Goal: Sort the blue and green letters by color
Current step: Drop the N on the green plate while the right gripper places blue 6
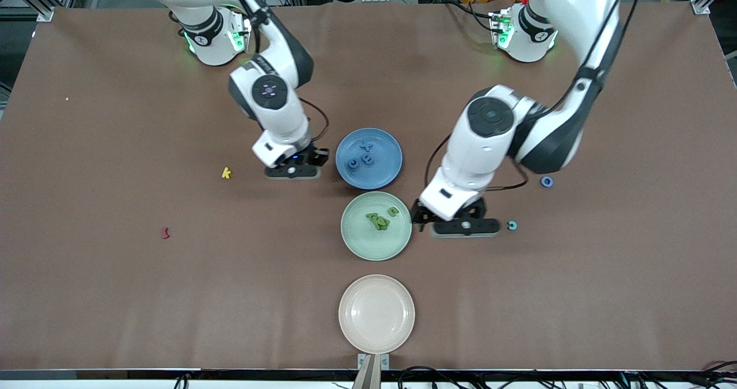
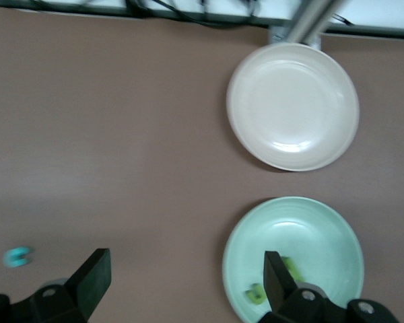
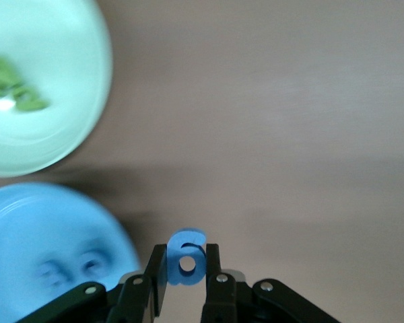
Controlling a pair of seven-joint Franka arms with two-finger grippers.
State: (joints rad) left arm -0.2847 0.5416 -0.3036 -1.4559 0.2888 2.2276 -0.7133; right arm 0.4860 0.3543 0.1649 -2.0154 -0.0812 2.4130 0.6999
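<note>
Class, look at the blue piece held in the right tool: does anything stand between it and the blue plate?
Nothing visible does. The right tool grips the blue piece over bare table beside the blue plate, toward the right arm's end; only open tabletop separates them.

Brown counter [image 1: 115,274]. Blue plate [image 1: 387,173] bears blue letters [image 1: 363,160]; pale green plate [image 1: 360,245] bears olive-green letters [image 1: 379,220]; third plate [image 1: 376,314] cream.
</note>
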